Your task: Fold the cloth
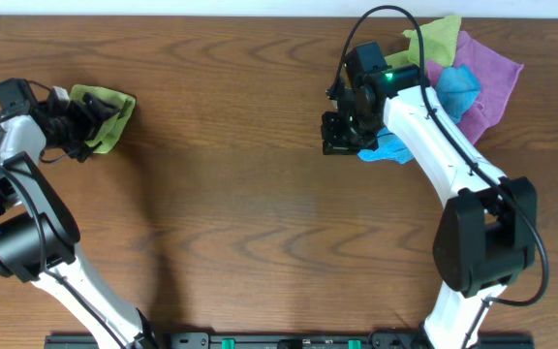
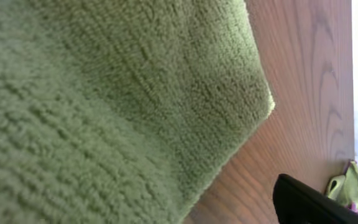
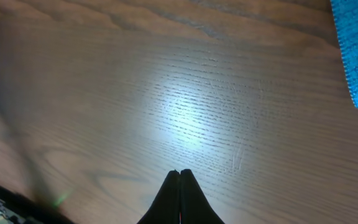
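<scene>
Overhead: one lime-green microfibre cloth [image 1: 109, 107], bunched at the far left of the brown wooden table [image 1: 240, 194]; long axis unclear. It lay just right of the left gripper [image 1: 80, 124], the nearer of two. Those fingers were spread. Right gripper [image 3: 179, 175], well apart, had its fingers pressed together, empty. Pile beside it: one yellow-green cloth [image 1: 434, 39], one purple cloth [image 1: 487, 73], and blue cloth [image 1: 453, 87], one or two.
</scene>
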Motion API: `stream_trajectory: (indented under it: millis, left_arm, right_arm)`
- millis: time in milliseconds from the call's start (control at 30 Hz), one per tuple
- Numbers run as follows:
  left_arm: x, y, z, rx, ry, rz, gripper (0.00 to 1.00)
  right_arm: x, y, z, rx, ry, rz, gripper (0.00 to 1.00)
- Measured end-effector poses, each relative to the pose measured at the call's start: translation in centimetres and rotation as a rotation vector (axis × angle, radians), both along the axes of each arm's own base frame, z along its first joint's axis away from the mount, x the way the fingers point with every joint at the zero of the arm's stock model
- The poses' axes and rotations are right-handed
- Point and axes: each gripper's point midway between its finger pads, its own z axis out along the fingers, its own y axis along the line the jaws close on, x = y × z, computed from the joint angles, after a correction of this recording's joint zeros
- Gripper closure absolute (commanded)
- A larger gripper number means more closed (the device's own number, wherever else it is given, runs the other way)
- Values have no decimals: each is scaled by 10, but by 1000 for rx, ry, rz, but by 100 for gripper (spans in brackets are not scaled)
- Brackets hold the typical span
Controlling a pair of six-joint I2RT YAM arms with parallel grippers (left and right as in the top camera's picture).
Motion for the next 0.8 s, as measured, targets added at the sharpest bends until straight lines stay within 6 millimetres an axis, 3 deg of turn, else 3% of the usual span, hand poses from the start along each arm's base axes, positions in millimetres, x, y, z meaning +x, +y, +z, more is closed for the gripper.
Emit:
stream_trajectory:
  millis: [300,500,533,567,667,700,800]
  left_arm:
    - [-33,19,15,-38,85,77,5]
    - [-41,18,69,-5,19,86,4]
    - [-38,20,81,17,-17,86,0]
    - [-34,22,91,40,-54,86,12]
    - [-24,32,117,112,-147,98,89]
    - [-22,35,121,122,-160,111,94]
    - [-12,41,120,124,-172,160,94]
  right_arm:
    - [-1,0,0,-1,3,0,98]
    - [-1,0,0,-1,3,0,98]
    - [-1,0,0,-1,3,0,98]
    - [-1,0,0,-1,3,0,98]
    - [-1,1,0,-1,2,3,98]
    - [-1,2,0,0,1,5,98]
    - [0,5,0,3,-10,11,98]
